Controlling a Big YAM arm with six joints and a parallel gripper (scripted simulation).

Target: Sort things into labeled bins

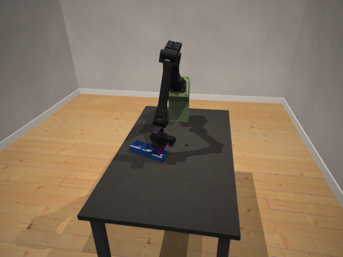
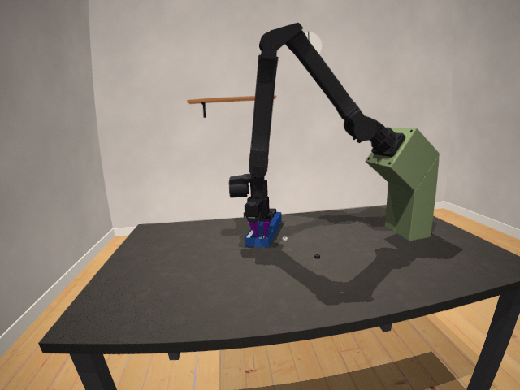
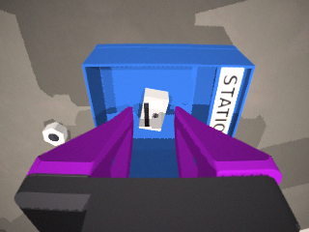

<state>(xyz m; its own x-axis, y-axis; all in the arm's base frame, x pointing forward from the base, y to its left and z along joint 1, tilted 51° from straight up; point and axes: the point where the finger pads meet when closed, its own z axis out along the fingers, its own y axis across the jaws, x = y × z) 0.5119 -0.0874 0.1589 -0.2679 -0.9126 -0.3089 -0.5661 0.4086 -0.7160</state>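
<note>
Three joined blue bins (image 1: 138,151) (image 2: 275,228) stand in a row on the table. The end bin (image 1: 154,157) (image 2: 256,242) (image 3: 169,55) has a white label (image 3: 228,92) reading "STATIO", its rest cut off by a finger. A pale metal pencil sharpener (image 3: 156,108) lies in this bin. My gripper (image 1: 159,155) (image 2: 261,236) (image 3: 154,114) is partly open, pointing down into the bin, with gaps between the sharpener and both purple fingers. A white hex nut (image 2: 284,238) (image 3: 54,133) lies on the table beside the bins. A small dark round thing (image 1: 186,144) (image 2: 317,256) lies farther out.
The other two bins' labels are too small to read; small things show inside them in the top view. Their walls adjoin the end bin. The green arm stand (image 1: 178,110) (image 2: 413,210) is at the far end of the black table (image 1: 166,193) (image 2: 188,293).
</note>
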